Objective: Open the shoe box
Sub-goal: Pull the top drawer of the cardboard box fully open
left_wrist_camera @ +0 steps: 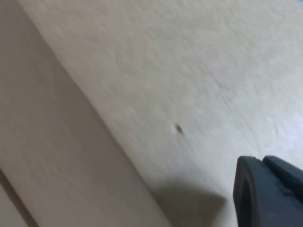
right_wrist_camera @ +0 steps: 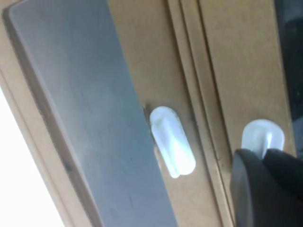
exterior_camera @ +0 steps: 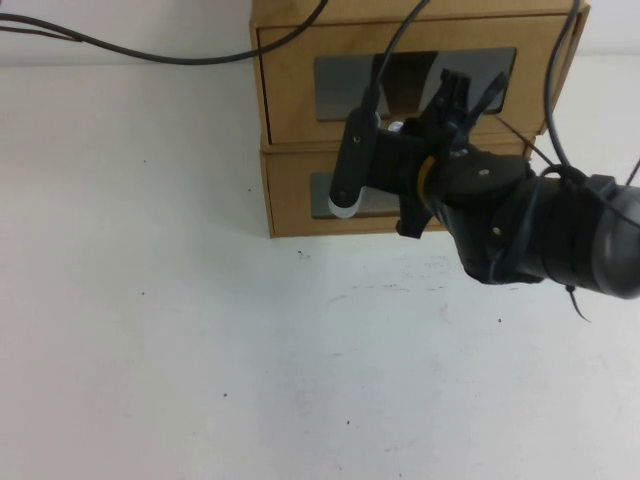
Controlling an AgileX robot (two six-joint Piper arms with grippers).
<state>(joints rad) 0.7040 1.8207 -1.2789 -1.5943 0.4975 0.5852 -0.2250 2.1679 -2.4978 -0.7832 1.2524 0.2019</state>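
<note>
Two brown cardboard shoe boxes are stacked at the back of the table, the upper one (exterior_camera: 290, 90) on the lower one (exterior_camera: 288, 205). Each has a grey window in its front and a small white handle. In the right wrist view, my right gripper (right_wrist_camera: 262, 153) is shut on one white handle (right_wrist_camera: 262, 135), just beside the seam between the boxes. I cannot tell which box it belongs to. The other white handle (right_wrist_camera: 173, 142) is free, next to a grey window (right_wrist_camera: 85, 118). From above, my right gripper (exterior_camera: 452, 90) is against the box fronts. My left gripper (left_wrist_camera: 259, 161) hangs shut over bare table.
The right arm (exterior_camera: 560, 240) reaches in from the right across the boxes' fronts, with its wrist camera (exterior_camera: 352, 165) over the lower window. Black cables (exterior_camera: 150, 52) run along the back. The white table (exterior_camera: 200, 350) stretches out in front of and left of the boxes.
</note>
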